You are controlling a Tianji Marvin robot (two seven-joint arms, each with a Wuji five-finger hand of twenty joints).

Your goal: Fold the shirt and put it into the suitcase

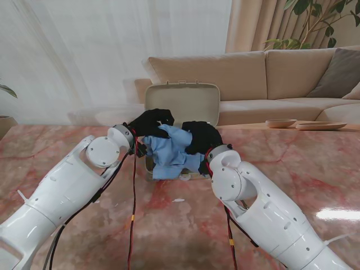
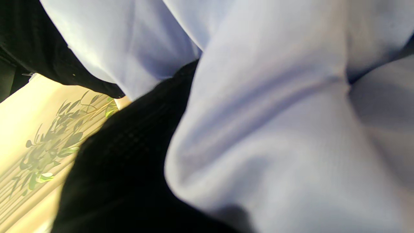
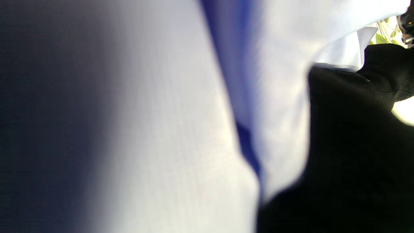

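Marble-look table (image 1: 67, 140), pinkish-red with pale veins, glossy enough to catch a bright glare patch on the right. Beyond the far edge, a beige sofa (image 1: 242, 76) with a grey cushion (image 1: 340, 73), sheer white curtains (image 1: 84, 50) across the left, tan drapes and a leafy plant (image 1: 315, 17) at top right. Shallow wooden dishes (image 1: 306, 124) sitting on the far right of the table.

Dead centre, at the far side: a cream suitcase (image 1: 181, 101), lid standing upright and open. Light blue shirt (image 1: 171, 149) bunched and rumpled, sitting in the case's opening and spilling over its near rim toward me; not neatly folded, more crumpled than flat.

Left hand (image 1: 151, 125), black-gloved, clamped on the shirt's upper left edge, fingers (image 2: 123, 152) curled into the cloth. Right hand (image 1: 201, 136), also black, pressed onto the shirt's right side, fingers (image 3: 349, 139) closed over the fabric. Both wrist views filled with pale blue folds right up against the lens, dark glove beside them, blurred at that range. White arms reaching in from both near corners, red and black cables trailing along them. Small white scrap (image 1: 178, 199) lying on the marble nearer to me than the case; too small to identify.
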